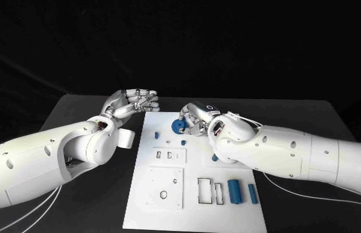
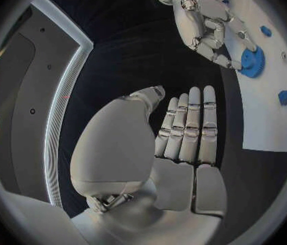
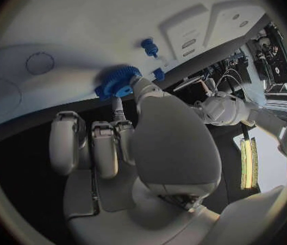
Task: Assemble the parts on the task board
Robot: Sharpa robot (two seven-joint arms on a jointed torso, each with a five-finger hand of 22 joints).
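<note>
Head view, blue gear (image 1: 179, 125): it is seen at the far end of the task board (image 1: 169, 201), held at its edge by the right robot hand (image 1: 197, 119).
Right wrist view, gear (image 3: 117, 81): it is pinched between the thumb and a finger of the right robot hand (image 3: 126, 141), just at the board's (image 3: 82, 38) surface (whether it touches the board cannot be told).
Right robot hand: it is clamped on the gear; the remaining fingers are held loosely beside it.
Small blue parts: one peg (image 1: 156, 135) and another (image 1: 181, 142) are seen on the board near the gear.
Long blue parts: a wide bar (image 1: 236, 191) and a narrow bar (image 1: 253, 193) lie side by side at the board's near right.
Board cutouts: rectangular recesses (image 1: 209, 190) are seen just left of the bars.
Left robot hand (image 1: 135, 101): it is raised over the bench (image 1: 83, 113) beside the board's far left corner, holding nothing.
Left wrist view, left robot hand (image 2: 184, 128): the fingers are laid together and extended, the thumb alongside; nothing is gripped.
Left wrist view, other things: the gear (image 2: 254, 62) is seen under the right robot hand (image 2: 208, 24).
</note>
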